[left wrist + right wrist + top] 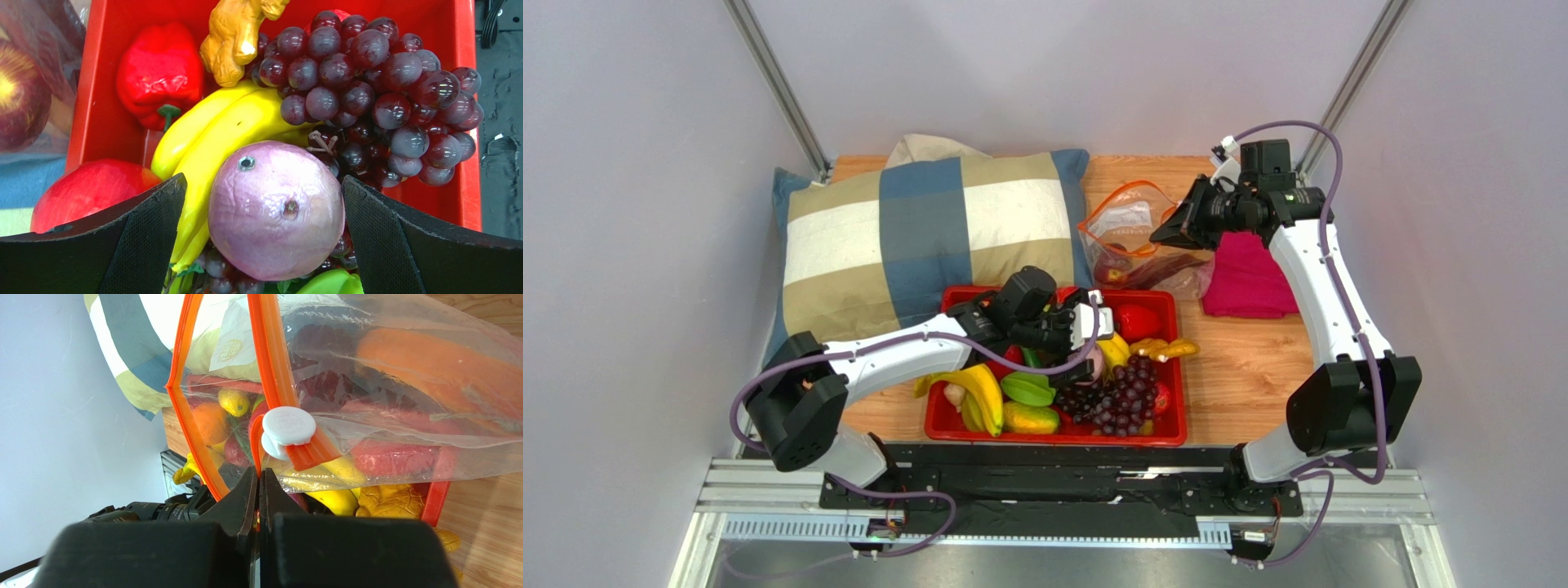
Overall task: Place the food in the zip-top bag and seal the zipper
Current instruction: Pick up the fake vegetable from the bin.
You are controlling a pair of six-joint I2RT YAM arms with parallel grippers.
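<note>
The round pink-purple onion lies on bananas and grapes in the red bin. My left gripper is open, one finger on each side of the onion, and a gap shows on the left side. In the top view the left gripper hangs over the bin's middle. The clear zip-top bag stands with its mouth open at the back of the table. My right gripper is shut on its orange zipper, just below the white slider. A red-and-yellow apple lies inside the bag.
The bin also holds purple grapes, bananas, a red pepper, a ginger root and a red apple. A plaid pillow lies at the back left. A folded magenta cloth sits right of the bag.
</note>
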